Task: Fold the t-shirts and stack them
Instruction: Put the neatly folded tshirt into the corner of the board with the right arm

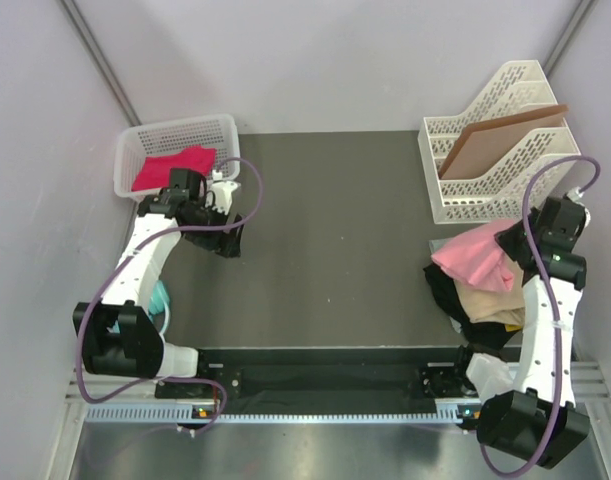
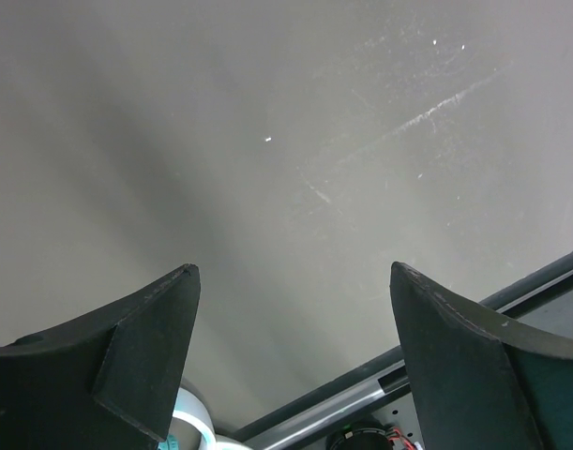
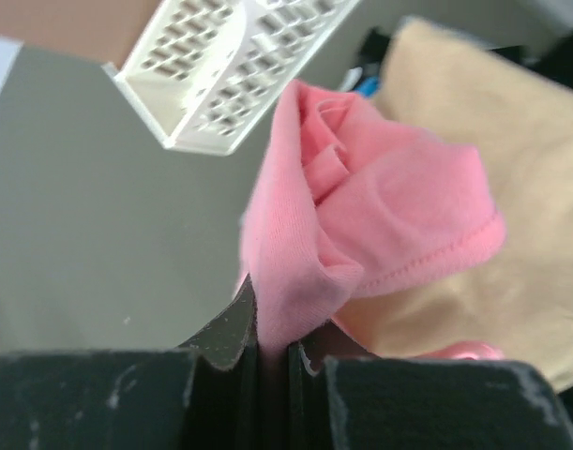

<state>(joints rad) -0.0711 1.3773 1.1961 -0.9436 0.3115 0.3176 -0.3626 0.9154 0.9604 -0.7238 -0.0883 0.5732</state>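
Observation:
A salmon pink t-shirt (image 1: 475, 258) lies bunched on top of a pile at the table's right edge, over a tan t-shirt (image 1: 490, 306) and a black one (image 1: 447, 292). My right gripper (image 1: 518, 240) is shut on a fold of the pink shirt (image 3: 361, 206), with the tan shirt (image 3: 511, 187) behind it. A magenta-pink t-shirt (image 1: 171, 165) lies in the white basket (image 1: 217, 125) at the back left. My left gripper (image 1: 228, 238) is open and empty over the bare table, fingers (image 2: 150, 342) wide apart.
A white file rack (image 1: 490, 150) holding a stiff brown board (image 1: 495, 145) stands at the back right, just behind the pile. A teal object (image 1: 163, 298) sits by the left arm. The dark mat (image 1: 335, 240) lies between the arms.

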